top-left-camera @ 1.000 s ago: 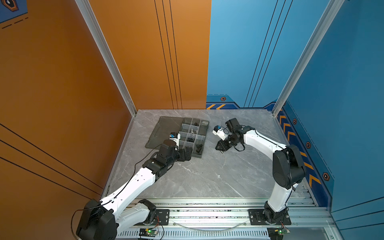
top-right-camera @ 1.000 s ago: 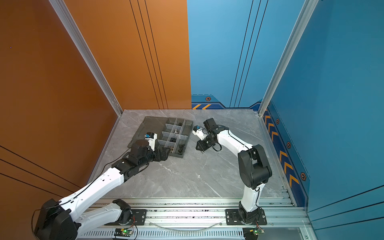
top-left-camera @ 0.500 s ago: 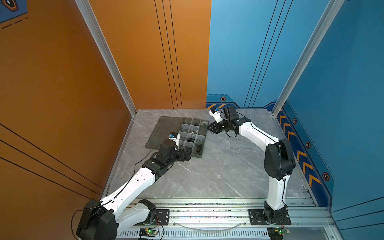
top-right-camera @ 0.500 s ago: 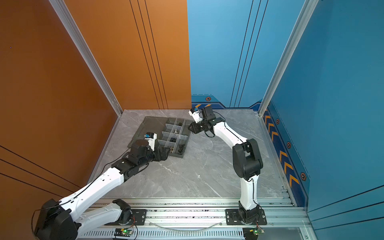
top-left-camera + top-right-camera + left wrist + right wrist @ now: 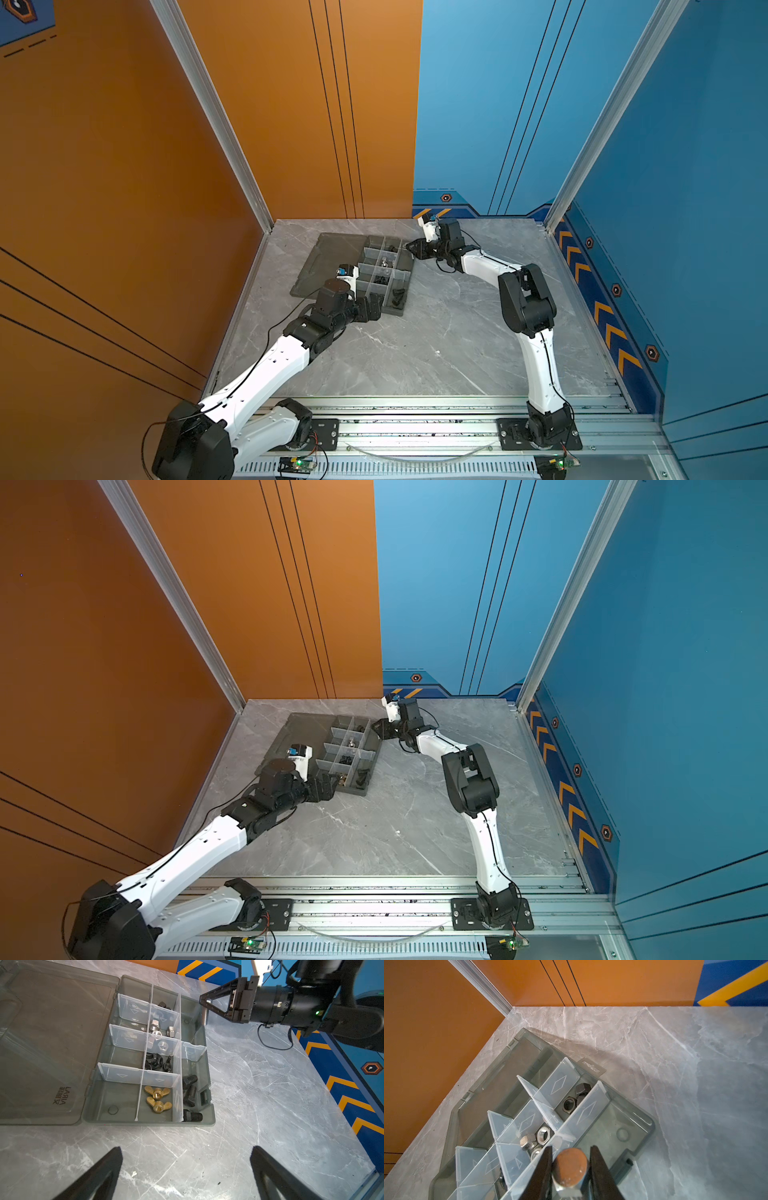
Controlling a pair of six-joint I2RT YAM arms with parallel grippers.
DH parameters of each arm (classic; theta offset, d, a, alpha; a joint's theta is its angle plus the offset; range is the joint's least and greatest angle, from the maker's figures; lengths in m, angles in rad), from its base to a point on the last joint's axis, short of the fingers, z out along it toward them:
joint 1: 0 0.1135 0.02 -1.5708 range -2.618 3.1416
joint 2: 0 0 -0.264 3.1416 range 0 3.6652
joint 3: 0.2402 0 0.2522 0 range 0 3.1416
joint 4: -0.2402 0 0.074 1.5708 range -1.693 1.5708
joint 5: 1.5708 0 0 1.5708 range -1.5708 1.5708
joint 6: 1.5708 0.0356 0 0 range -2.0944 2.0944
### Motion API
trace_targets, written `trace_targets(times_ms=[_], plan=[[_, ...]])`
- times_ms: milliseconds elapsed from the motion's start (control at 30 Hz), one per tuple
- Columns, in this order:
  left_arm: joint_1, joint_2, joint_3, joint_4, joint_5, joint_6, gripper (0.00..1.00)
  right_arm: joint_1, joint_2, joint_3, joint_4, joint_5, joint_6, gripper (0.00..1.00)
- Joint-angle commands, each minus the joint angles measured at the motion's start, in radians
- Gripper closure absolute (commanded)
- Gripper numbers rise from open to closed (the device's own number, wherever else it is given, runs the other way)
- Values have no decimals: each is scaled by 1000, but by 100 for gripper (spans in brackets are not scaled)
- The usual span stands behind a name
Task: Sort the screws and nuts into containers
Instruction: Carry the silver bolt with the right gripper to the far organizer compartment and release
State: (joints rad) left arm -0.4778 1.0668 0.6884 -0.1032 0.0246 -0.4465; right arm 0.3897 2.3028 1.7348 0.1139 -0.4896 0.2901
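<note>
The dark grey tray lies open, its containers split by clear dividers. My right gripper is shut on a silver screw, shaft hanging down over the tray's far right cell; the screw head sits between the fingers. Silver nuts, black nuts and brass winged nuts fill the middle cells. Black screws lie in the near right cell. My left gripper is open over bare table, just in front of the tray.
The tray's flat lid lies open to the left, toward the orange wall. The blue wall with chevron stripes borders the grey marble table on the right. A loose black cable hangs under the right wrist.
The right arm has swung from the table right of the tray up to the tray's far right corner, the screw still in its jaws. The left arm has not moved.
</note>
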Motion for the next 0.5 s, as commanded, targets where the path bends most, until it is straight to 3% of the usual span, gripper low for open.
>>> trace_targets(times_ms=[0,167,467], plan=[[12,-22,-18,-12,17,2,2,17,12,55,49,22,28,100],[15,-31,-30,19,33,3,2,31,39,104,-3,44,5,99],[15,-19,-34,31,43,1,2,26,57,104,-39,75,18,82]])
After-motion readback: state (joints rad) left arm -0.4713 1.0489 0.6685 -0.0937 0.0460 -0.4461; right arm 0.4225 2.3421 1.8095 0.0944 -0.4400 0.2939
